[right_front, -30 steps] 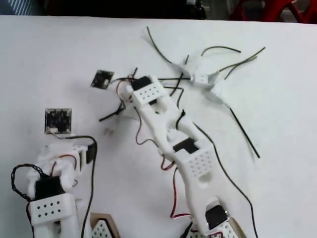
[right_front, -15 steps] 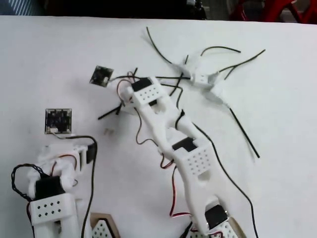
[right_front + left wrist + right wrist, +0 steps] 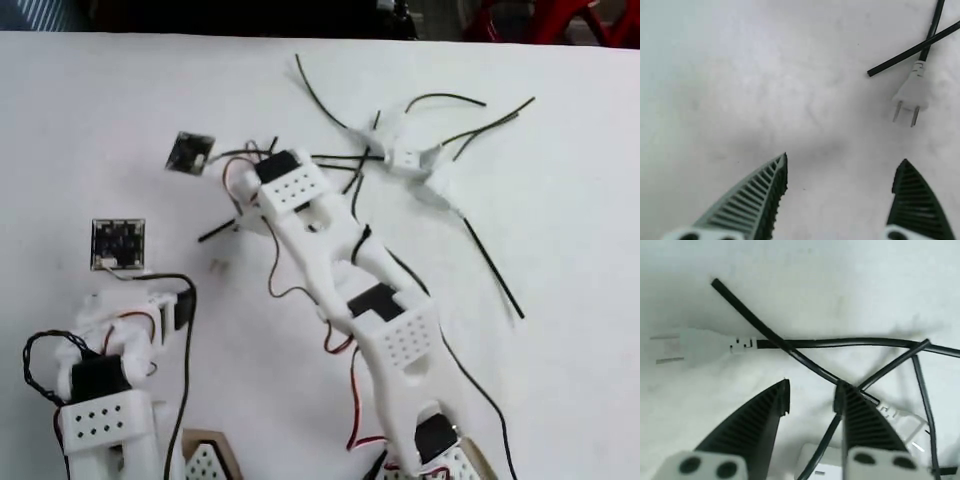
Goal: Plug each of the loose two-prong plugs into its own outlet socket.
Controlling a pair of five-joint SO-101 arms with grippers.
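left wrist view: plug (image 3: 912, 92) prongs beyond spread left fingers (image 3: 760, 200); right fingers (image 3: 765, 415) spread among cords (image 3: 840, 342)

Right claw (image 3: 812, 386) and small circuit board farther left
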